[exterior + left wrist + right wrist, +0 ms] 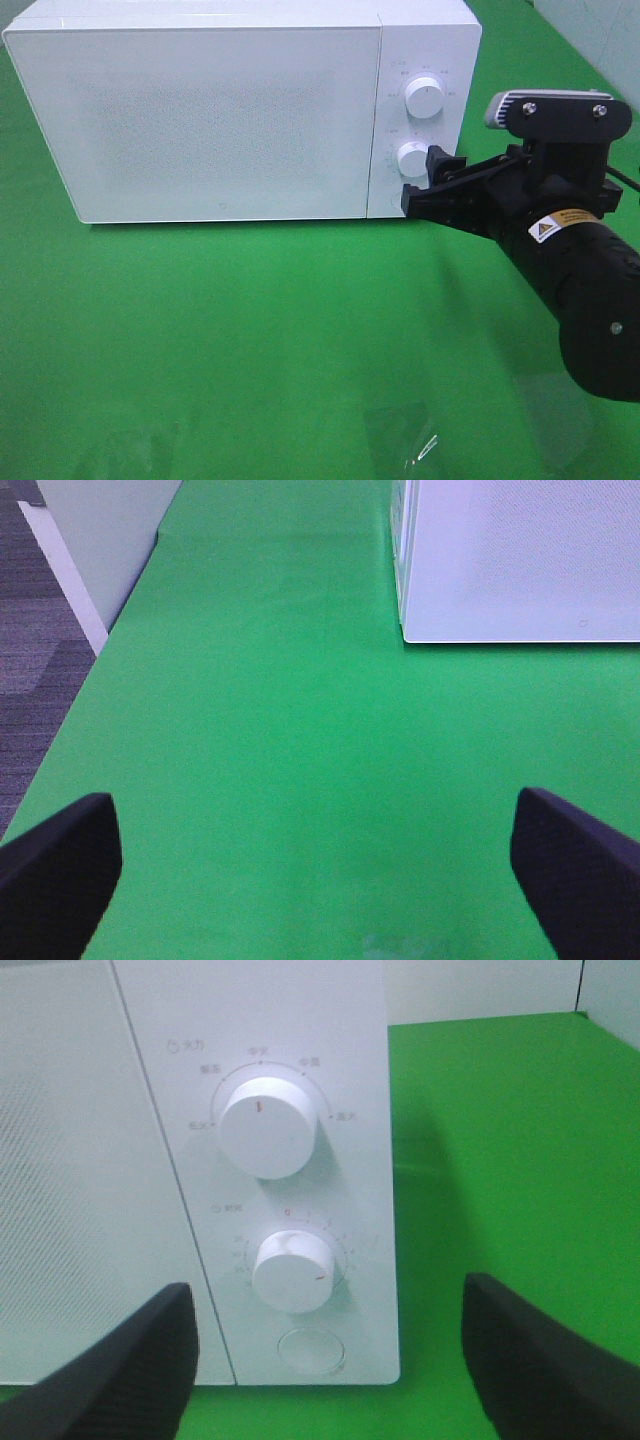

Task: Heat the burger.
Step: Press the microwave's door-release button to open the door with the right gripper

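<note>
Green worktop (250, 330) carries a white microwave (220, 110) toward its far edge, door shut; the burger is out of sight. The right gripper (328, 1300) hangs just before the lower knob (295, 1270), fingers spread. The left gripper (315, 810) gapes wide above the worktop.

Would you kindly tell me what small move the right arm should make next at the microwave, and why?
Probably ease the right tool forward so its open jaws straddle the lower knob. The microwave door looks shut, and the tool sits just short of that knob, jaws apart, not yet gripping it.
</note>
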